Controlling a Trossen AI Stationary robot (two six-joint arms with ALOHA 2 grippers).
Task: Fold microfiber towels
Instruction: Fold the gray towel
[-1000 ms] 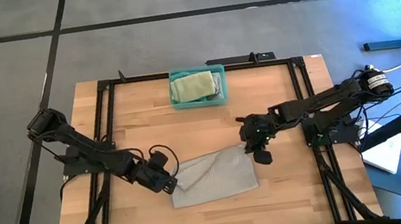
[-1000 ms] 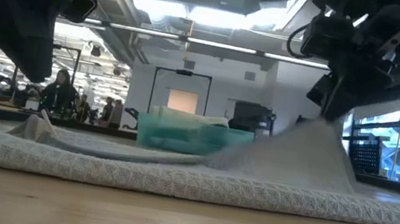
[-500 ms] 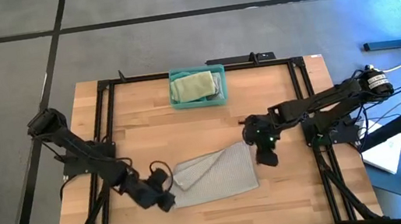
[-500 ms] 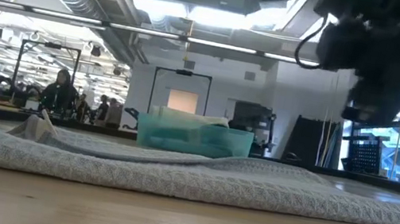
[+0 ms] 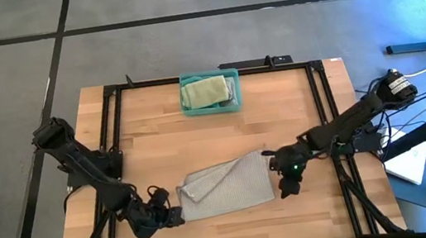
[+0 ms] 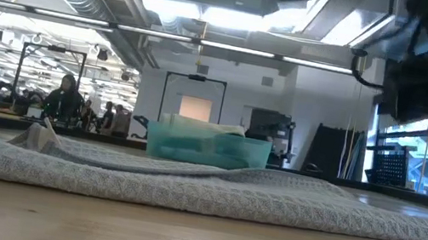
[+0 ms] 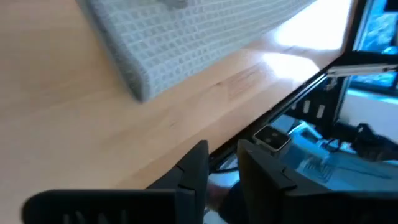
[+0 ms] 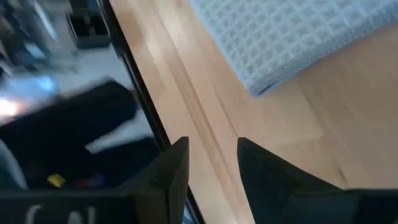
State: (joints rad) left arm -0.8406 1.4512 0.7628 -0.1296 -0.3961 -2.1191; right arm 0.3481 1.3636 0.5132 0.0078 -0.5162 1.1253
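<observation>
While the grey towel (image 5: pixel 227 187) lies folded once, we hold left gripper (image 5: pixel 170 217) and right gripper (image 5: pixel 287 185) part-open, empty; next fold needs its near corners

towel (image 5: pixel 227 186): table (image 5: pixel 159 147) front-centre | bin (image 5: pixel 210 93): rear-centre, holds second towel (image 5: pixel 202 92) | left gripper (image 5: pixel 173 217): towel's left | right gripper (image 5: pixel 287 189): towel's right

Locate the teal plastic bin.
In the high view, the teal plastic bin sits at the table's far edge, centred, holding a pale green folded towel.
</observation>
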